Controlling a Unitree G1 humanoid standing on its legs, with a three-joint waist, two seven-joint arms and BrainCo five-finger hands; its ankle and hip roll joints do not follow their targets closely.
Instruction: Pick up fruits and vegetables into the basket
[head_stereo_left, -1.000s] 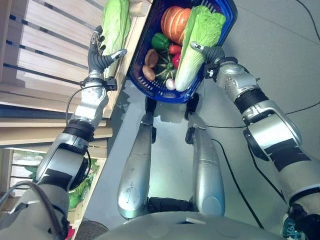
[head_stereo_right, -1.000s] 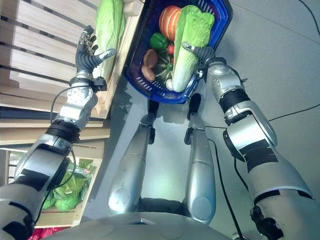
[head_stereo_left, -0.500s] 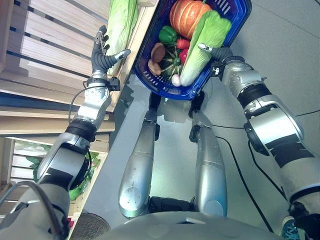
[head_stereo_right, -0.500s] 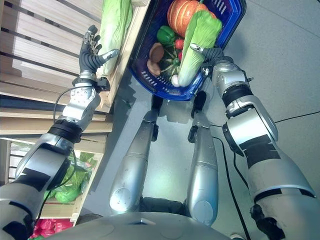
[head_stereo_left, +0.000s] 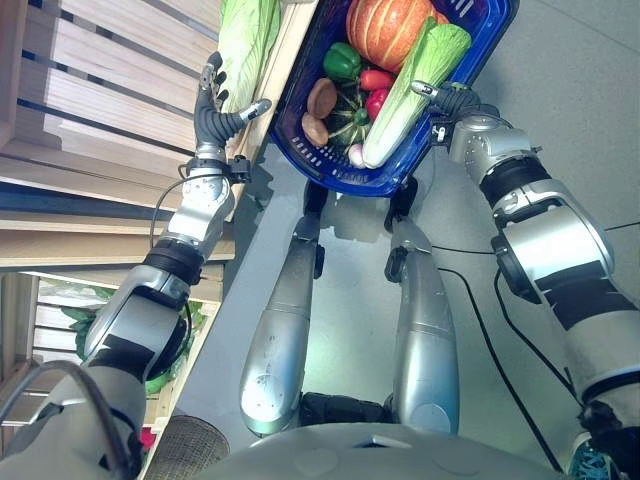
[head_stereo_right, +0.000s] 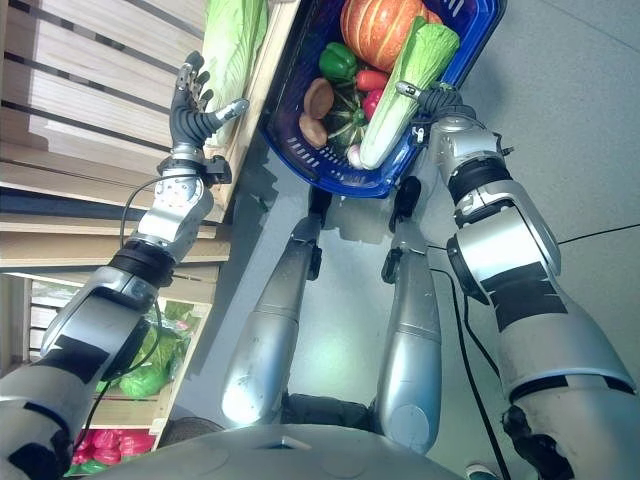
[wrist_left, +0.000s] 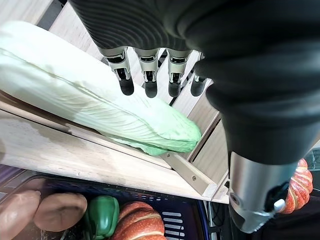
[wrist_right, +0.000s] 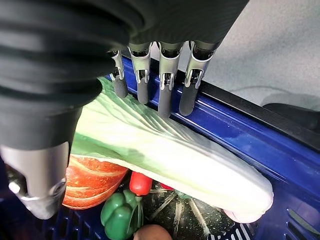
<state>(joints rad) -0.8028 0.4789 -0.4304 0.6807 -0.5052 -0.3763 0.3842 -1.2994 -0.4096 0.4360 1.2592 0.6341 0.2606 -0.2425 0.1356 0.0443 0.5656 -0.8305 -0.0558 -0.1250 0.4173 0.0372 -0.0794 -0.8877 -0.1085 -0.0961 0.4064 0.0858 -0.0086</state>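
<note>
A blue basket (head_stereo_left: 352, 182) stands on the floor ahead of me. It holds an orange pumpkin (head_stereo_left: 390, 25), a long napa cabbage (head_stereo_left: 415, 85), a green pepper (head_stereo_left: 342, 62), a red pepper (head_stereo_left: 377, 80), a dark striped squash (head_stereo_left: 352, 115) and two brown tubers (head_stereo_left: 320, 100). My right hand (head_stereo_left: 452, 100) is at the basket's right rim (wrist_right: 260, 140), its fingers (wrist_right: 167, 85) straight over that cabbage (wrist_right: 165, 150). My left hand (head_stereo_left: 212, 120) is raised and open beside a second napa cabbage (head_stereo_left: 245, 40) lying on the wooden shelf; its fingers (wrist_left: 146, 75) hover just short of the leaves (wrist_left: 100, 105).
The slatted wooden shelf (head_stereo_left: 110, 95) fills the left side, and its front rail (head_stereo_left: 285, 60) runs between the cabbage and the basket. A lower bin holds leafy greens (head_stereo_right: 140, 380). Another pumpkin (wrist_left: 302, 180) lies beyond the shelf end. Grey floor (head_stereo_left: 570, 110) lies to the right.
The whole picture has shifted, so the camera moved. My left hand roughly keeps its place relative to the shelf cabbage; my right hand has moved down at the basket and opened wider.
</note>
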